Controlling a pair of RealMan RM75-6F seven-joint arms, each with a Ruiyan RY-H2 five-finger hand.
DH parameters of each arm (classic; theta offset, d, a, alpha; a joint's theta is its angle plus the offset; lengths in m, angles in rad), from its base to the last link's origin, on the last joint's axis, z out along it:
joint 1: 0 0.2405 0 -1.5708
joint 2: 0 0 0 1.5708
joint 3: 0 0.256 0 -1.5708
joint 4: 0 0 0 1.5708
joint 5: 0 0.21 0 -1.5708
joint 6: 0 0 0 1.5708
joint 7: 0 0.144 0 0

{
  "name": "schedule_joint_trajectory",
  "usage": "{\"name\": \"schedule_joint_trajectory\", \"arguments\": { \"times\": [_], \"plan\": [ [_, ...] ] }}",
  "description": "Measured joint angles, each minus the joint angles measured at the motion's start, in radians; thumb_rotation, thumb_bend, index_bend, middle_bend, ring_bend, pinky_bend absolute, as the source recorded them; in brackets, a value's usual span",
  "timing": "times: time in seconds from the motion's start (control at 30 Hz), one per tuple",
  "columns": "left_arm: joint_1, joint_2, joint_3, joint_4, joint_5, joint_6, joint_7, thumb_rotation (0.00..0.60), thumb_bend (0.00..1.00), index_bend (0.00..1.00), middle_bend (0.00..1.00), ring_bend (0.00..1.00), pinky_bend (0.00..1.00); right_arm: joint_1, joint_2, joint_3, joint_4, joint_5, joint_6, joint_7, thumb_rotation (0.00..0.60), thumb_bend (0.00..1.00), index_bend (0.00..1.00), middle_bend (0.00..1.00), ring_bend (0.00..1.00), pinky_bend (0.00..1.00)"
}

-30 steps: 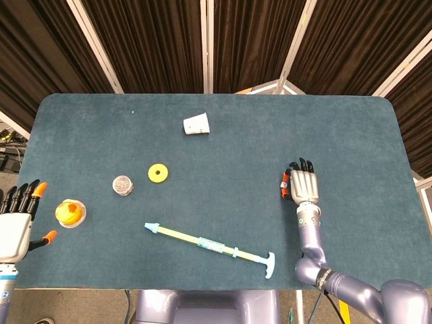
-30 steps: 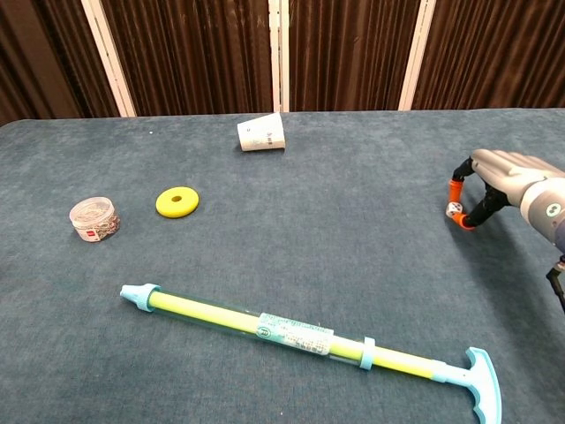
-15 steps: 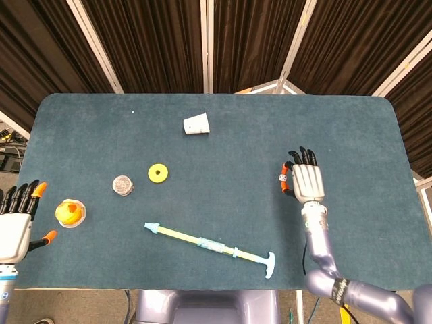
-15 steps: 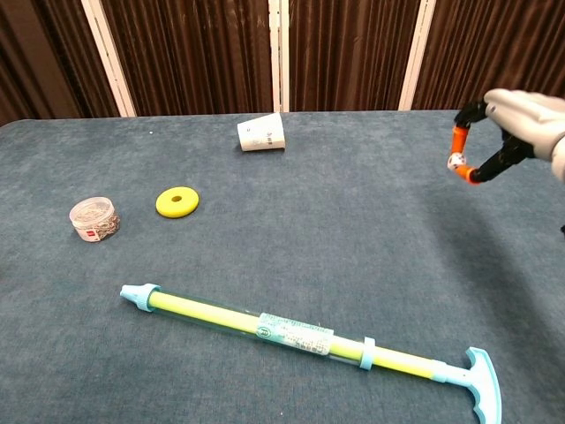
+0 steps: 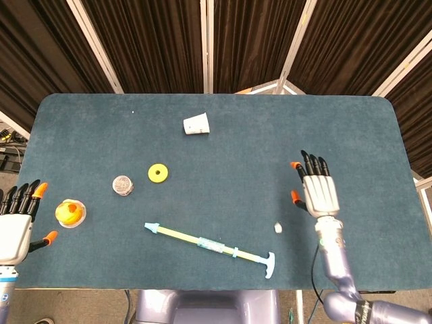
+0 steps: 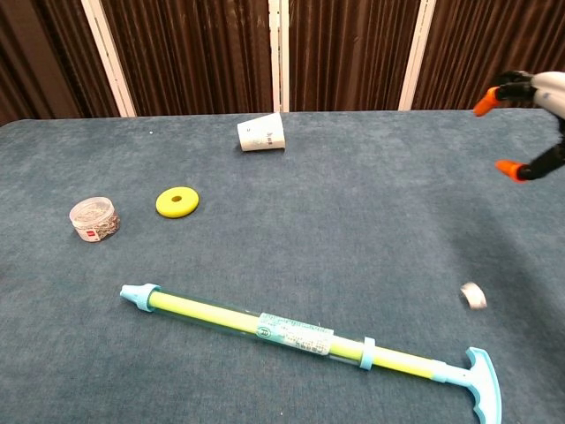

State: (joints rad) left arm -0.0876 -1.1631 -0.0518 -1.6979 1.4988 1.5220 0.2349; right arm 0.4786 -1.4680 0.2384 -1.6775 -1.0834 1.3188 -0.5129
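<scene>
Hovering right hand (image 5: 318, 192): fingers spread wide, holding nothing.
Small white piece (image 6: 474, 296): on table below it.
Cup (image 6: 261, 134) print: unreadable.
Left hand (image 5: 15, 226): open wide.

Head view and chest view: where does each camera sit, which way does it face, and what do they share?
Head view: high above the near edge, looking steeply down on the whole table; shows the left hand and right hand.
Chest view: low at the near edge, looking across toward the curtains; only the right hand shows.
Shared: long syringe-shaped toy, paper cup, yellow ring.
</scene>
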Motion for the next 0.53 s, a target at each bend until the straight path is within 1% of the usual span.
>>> {"name": "schedule_joint_trajectory", "arguments": {
  "times": [0.1,0.13,0.2,0.3,0.43,0.53],
  "plan": [
    [0.001,0.002,0.001,-0.002,0.000,0.001,-0.003,0.600,0.04,0.00,0.00,0.00,0.00,-0.040,0.031,-0.035,-0.012,-0.045,0.032,0.035,0.600,0.24,0.22,0.00,0.00,0.00],
    [0.002,0.003,0.001,-0.002,0.001,0.002,-0.004,0.600,0.04,0.00,0.00,0.00,0.00,-0.063,0.049,-0.054,-0.014,-0.068,0.049,0.059,0.600,0.24,0.21,0.00,0.00,0.00],
    [0.002,0.003,0.002,-0.002,0.005,0.005,-0.004,0.600,0.04,0.00,0.00,0.00,0.00,-0.086,0.067,-0.074,-0.014,-0.090,0.065,0.087,0.600,0.21,0.19,0.00,0.00,0.00],
    [0.006,0.002,0.005,0.002,0.013,0.012,-0.004,0.600,0.04,0.00,0.00,0.00,0.00,-0.140,0.109,-0.123,-0.004,-0.156,0.104,0.156,0.600,0.19,0.15,0.00,0.00,0.00],
    [0.009,0.000,0.010,0.006,0.015,0.012,-0.005,0.600,0.04,0.00,0.00,0.00,0.00,-0.217,0.161,-0.192,0.033,-0.270,0.173,0.274,0.600,0.17,0.10,0.00,0.00,0.00],
    [0.012,-0.001,0.012,0.008,0.018,0.017,-0.001,0.600,0.04,0.00,0.00,0.00,0.00,-0.258,0.183,-0.220,0.076,-0.324,0.214,0.332,0.600,0.17,0.08,0.00,0.00,0.00]
  ]
}}
